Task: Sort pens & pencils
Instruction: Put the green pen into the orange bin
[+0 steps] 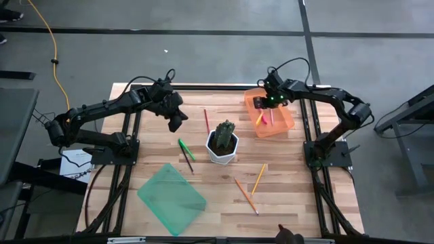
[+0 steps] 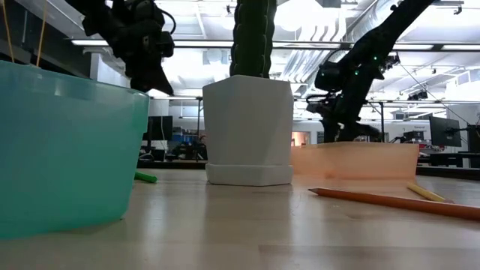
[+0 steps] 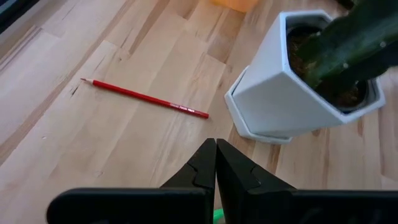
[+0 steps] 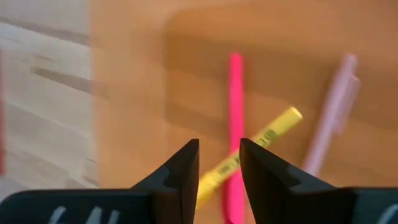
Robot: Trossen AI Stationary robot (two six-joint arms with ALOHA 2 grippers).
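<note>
Below our right gripper's (image 4: pixel 219 163) parted, empty jaws, the pink pen (image 4: pixel 235 124) and the yellow pen (image 4: pixel 249 155) are lying crossed on the floor of the orange tray (image 1: pixel 288 126), with a paler pink pen (image 4: pixel 329 118) resting off to one side of them. We are hovering this gripper over the tray, gripping nothing. Our left gripper (image 3: pixel 216 163) is hanging with its jaws pressed fully together and empty; just ahead of its tips the red pencil (image 3: pixel 144 98) is lying flat on the table (image 1: pixel 298 196), beside the white cactus pot (image 3: pixel 292 99). The green pen (image 1: pixel 186 148) is lying near this gripper, the dark pencil (image 1: pixel 188 163) alongside. Two orange pencils (image 1: pixel 252 186) are lying well apart from both jaws, and the green bin (image 1: pixel 171 197) is sitting at the near edge.
</note>
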